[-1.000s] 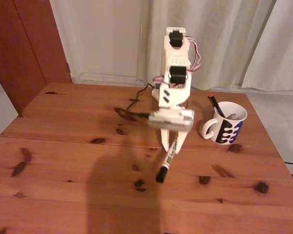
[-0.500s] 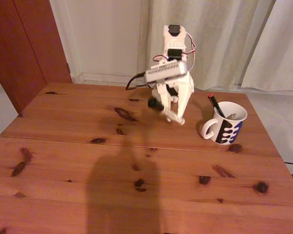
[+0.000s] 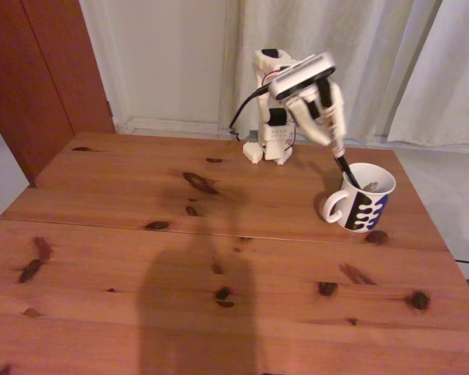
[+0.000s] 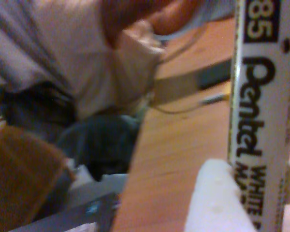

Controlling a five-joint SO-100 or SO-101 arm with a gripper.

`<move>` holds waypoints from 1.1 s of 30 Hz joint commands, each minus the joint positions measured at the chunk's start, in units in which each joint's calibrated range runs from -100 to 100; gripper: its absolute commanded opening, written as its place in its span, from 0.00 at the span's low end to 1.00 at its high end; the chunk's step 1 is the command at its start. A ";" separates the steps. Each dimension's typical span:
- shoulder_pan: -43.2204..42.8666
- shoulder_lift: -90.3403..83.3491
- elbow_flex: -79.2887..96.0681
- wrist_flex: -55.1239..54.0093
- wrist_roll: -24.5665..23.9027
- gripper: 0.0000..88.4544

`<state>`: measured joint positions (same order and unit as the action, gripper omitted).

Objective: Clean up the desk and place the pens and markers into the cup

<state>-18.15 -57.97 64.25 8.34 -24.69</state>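
In the fixed view my gripper (image 3: 336, 143) hangs in the air just above and left of the cup (image 3: 364, 201), a white mug with a dark blue pattern on the desk (image 3: 102, 258). A black pen (image 3: 346, 172) leans out of the cup, its upper end right under my fingertips. The wrist view shows the gripper (image 4: 256, 195) shut on the white marker (image 4: 258, 96), which bears black lettering and runs upright between the fingers (image 4: 215, 200). In the fixed view the marker lies along the fingers and is hard to make out.
The arm's base (image 3: 272, 144) stands at the desk's far edge by the curtains (image 3: 375, 55). A person's shadow (image 3: 195, 312) falls on the near desk. A person's clothed body (image 4: 63, 63) shows in the wrist view beyond the desk edge.
The gripper lifted the marker off the middle of the desk, then swung up and to the right until it reached the cup's rim.
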 commanded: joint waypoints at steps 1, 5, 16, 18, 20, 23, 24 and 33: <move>-3.76 -2.81 -0.31 -1.41 0.23 0.01; -6.82 -3.47 -0.22 -1.41 0.23 0.01; -12.37 -3.56 2.30 -1.93 -0.93 0.01; -12.45 -3.56 2.30 -2.01 -2.81 0.01; -12.45 -3.56 2.12 -1.93 -4.38 0.01; -12.13 -3.56 2.12 -1.41 -6.79 0.01; -12.05 -3.56 2.39 -1.33 -7.27 0.01; -12.61 -3.64 7.80 -1.50 -0.14 0.01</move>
<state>-30.03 -59.58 72.40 8.34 -28.30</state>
